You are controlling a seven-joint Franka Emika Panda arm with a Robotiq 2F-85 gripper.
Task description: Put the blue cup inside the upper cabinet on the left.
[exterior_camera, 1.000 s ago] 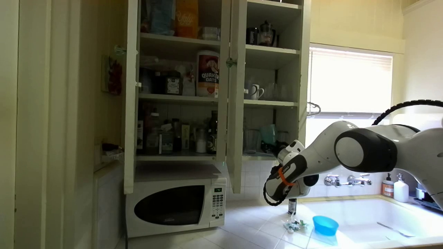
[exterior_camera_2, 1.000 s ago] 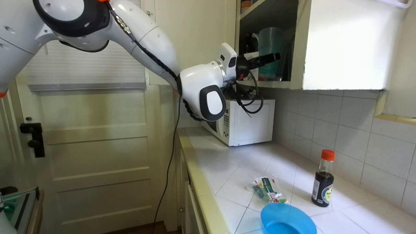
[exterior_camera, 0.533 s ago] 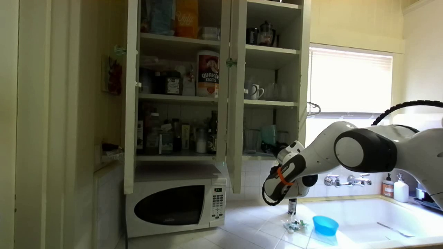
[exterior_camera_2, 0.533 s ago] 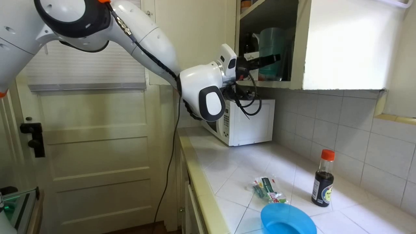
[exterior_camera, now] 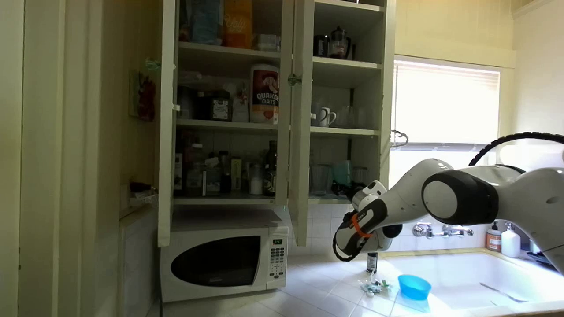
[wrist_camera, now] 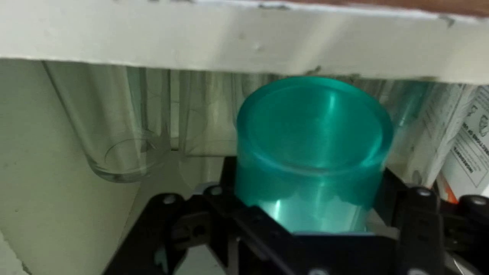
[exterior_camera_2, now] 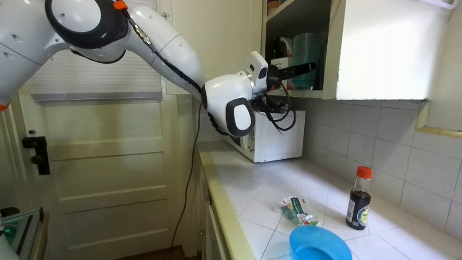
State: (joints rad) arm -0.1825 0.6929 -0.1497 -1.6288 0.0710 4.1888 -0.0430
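The blue cup, translucent teal, (wrist_camera: 267,179) stands between my gripper's fingers in the wrist view, its rim just under a shelf edge. My gripper (wrist_camera: 308,169) is shut on it, one black finger on each side. In both exterior views the cup (exterior_camera: 342,169) (exterior_camera_2: 303,47) is inside the lowest compartment of the open upper cabinet (exterior_camera_2: 335,54), low over the cabinet floor (exterior_camera: 324,201). Whether its base touches the floor is hidden by the gripper (exterior_camera_2: 311,66). The cup looks roughly upright.
Clear glasses (wrist_camera: 114,152) stand left of and behind the cup, and a white box (wrist_camera: 470,141) on its right. An open cabinet door (exterior_camera: 301,154) hangs beside the compartment. Below are a microwave (exterior_camera: 220,259), a blue bowl (exterior_camera_2: 317,242), a dark bottle (exterior_camera_2: 358,206) and a plastic packet (exterior_camera_2: 297,211).
The gripper and cup have moved together slightly right and down in an exterior view. The arm's elbow has lowered. The bowl, bottle and packet have not moved.
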